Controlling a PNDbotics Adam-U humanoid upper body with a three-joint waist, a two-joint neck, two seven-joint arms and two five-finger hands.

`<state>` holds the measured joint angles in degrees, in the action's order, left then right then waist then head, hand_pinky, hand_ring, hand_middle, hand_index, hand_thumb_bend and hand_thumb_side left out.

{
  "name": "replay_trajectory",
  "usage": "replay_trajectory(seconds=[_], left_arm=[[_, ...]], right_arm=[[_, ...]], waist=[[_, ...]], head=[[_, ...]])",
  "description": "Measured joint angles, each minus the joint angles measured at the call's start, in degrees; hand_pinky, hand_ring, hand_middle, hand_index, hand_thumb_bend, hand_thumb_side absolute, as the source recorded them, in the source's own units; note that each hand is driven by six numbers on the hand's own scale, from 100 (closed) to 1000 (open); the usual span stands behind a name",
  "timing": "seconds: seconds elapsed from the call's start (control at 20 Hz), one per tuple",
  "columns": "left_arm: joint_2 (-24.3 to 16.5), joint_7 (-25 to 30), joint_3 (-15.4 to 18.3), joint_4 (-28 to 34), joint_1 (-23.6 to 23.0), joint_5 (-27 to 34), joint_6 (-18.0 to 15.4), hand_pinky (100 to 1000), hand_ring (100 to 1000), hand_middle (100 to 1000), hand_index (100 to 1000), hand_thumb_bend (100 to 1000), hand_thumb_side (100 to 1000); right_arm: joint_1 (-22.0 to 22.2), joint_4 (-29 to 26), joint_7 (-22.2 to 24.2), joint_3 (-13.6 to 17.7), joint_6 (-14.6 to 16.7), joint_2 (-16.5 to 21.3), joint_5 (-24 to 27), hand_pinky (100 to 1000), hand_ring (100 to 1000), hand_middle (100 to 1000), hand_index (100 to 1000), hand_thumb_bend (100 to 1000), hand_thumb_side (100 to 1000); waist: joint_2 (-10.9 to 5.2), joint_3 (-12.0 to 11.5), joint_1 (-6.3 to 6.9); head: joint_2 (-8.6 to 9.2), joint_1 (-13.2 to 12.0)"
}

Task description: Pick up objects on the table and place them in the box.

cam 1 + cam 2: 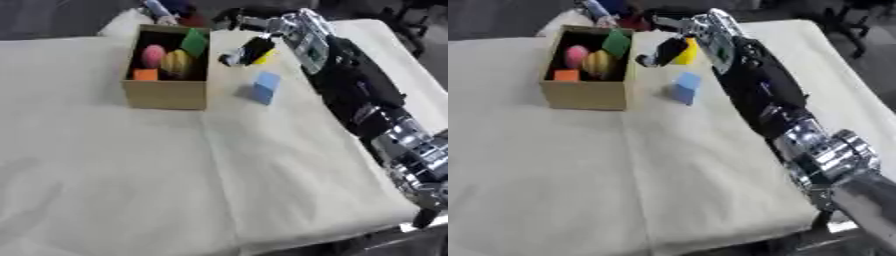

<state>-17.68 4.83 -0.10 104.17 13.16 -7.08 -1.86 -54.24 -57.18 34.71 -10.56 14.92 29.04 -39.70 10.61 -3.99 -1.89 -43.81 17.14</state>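
Yellow block [687,52] sits near the open right hand [668,51]; it could slip before clearing the cardboard box [586,95] wall.

Left eye view: from the head, looking down and forward
Right eye view: same stance, shifted slightly right
Shared: open brown cardboard box [166,92], cream cloth-covered table [131,175]

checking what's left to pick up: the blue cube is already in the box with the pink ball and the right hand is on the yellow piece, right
Not quite. The blue cube is not in the box; it stands on the table to the box's right, as the left eye view shows. The pink ball is in the box, and the right hand is at the yellow piece.
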Motion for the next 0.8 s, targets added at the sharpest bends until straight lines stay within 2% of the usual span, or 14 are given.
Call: replay_trajectory(seconds=[0.2, 0.35, 0.5, 0.55, 0.8], left_arm=[[-0.04, 0.00, 0.04, -0.13, -0.56, -0.05, 0.00, 750, 707, 655, 734, 460, 559], [-0.04, 0.03, 0.05, -0.32, -0.61, -0.07, 0.00, 750, 707, 656, 735, 461, 559], [-0.04, 0.07, 0.05, -0.33, -0.64, -0.11, 0.00, 750, 707, 656, 735, 461, 560], [-0.04, 0.09, 0.05, -0.34, -0.68, -0.12, 0.01, 750, 707, 656, 736, 461, 560], [-0.04, 0.27, 0.04, -0.34, -0.80, -0.14, 0.05, 749, 707, 656, 736, 460, 560]], right_arm=[[2.35, -2.07, 4.88, -0.84, -1.84, 1.94, 0.91, 882, 932, 1000, 1000, 351, 460], [3.01, -1.35, 6.77, -1.13, -3.06, 1.93, -1.83, 885, 947, 1000, 1000, 370, 484], [3.17, 1.65, 7.09, -0.80, -3.68, 0.80, -5.97, 882, 945, 1000, 1000, 368, 498], [3.17, 2.89, 6.89, -0.56, -3.85, 0.24, -7.21, 881, 945, 1000, 1000, 352, 478], [2.60, 9.26, 4.90, 1.20, -4.56, -2.23, -12.09, 875, 940, 1000, 1000, 364, 510]], waist=[[-0.54, 1.47, 0.02], [-0.81, 1.88, 0.03], [-0.91, 1.94, 0.16], [-0.91, 1.95, 0.30], [-1.00, 2.00, 0.55]], head=[[-0.03, -0.41], [-0.03, -0.46], [-0.04, -0.54], [-0.04, -0.57], [-0.04, -0.59]])
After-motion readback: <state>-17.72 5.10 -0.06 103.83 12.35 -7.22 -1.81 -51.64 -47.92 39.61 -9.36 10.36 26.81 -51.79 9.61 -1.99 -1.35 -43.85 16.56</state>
